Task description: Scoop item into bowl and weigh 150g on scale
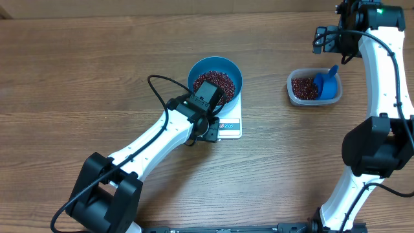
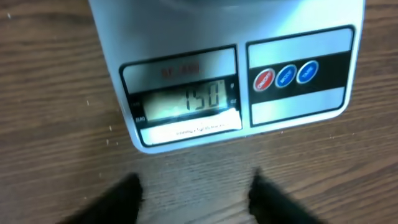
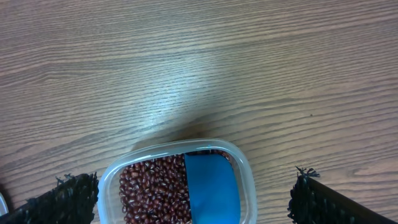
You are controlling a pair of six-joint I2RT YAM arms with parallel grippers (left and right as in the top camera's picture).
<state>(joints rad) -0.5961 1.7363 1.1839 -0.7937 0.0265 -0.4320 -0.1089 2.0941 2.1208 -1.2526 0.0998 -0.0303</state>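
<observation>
On the counter [image 1: 77,71] the blue bowl [image 1: 228,65] sits on the scale [image 2: 298,37]. It looks rigid and weighty; I'd take it by the rim. Its beans [image 1: 224,79] are loose and spill-prone. The left gripper [image 2: 196,198] and right gripper [image 1: 321,40] stand spread, empty.

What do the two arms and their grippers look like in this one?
Both the left arm and right arm have white links, bulky black joints and loose black cables. A green light glows near the right wrist. The left gripper and right gripper have black fingers; the right's look rough-textured.
</observation>
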